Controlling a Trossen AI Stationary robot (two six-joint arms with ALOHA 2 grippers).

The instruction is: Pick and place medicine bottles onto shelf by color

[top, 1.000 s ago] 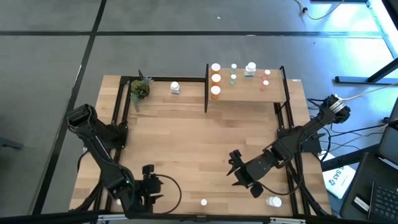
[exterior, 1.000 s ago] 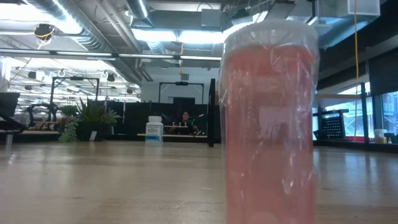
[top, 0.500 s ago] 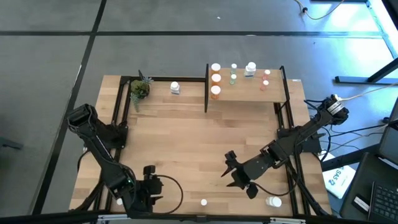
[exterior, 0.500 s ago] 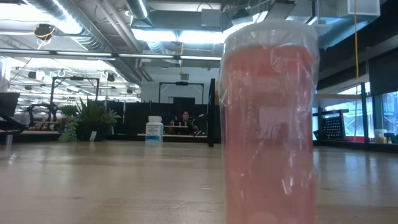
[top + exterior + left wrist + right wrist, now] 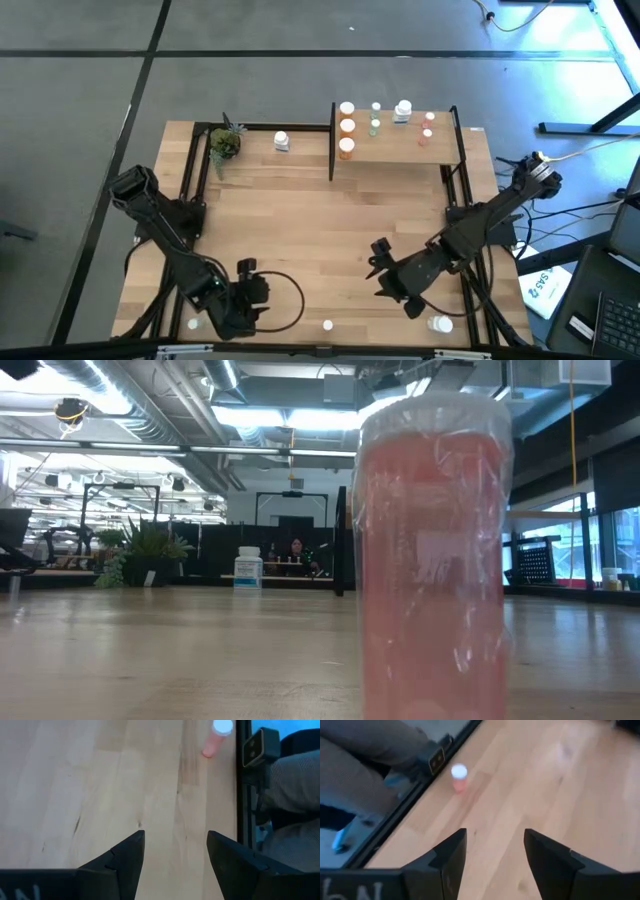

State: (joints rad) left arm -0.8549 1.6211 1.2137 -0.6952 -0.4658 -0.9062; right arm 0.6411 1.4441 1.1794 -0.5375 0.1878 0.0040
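Observation:
A pinkish-red bottle [image 5: 327,325] with a white cap stands on its base near the table's front edge, between my two grippers; it fills the low view [image 5: 435,550]. My left gripper [image 5: 255,292] is open and empty to its left, and its wrist view shows the bottle [image 5: 216,737] ahead. My right gripper [image 5: 378,270] is open and empty to the bottle's right and farther back; the bottle [image 5: 459,776] shows ahead in its wrist view. The shelf [image 5: 395,148] at the back, right of centre, carries orange, green, white and pinkish bottles.
A white bottle [image 5: 281,141] stands on the table at the back, beside a small potted plant [image 5: 225,143]. Another white bottle [image 5: 440,323] is near the front right corner. A black frame rail [image 5: 242,795] runs along the table's front edge.
My left gripper has moved a little toward the table's right, nearer the pinkish-red bottle. My right gripper has risen slightly. The bottle has stayed where it was.

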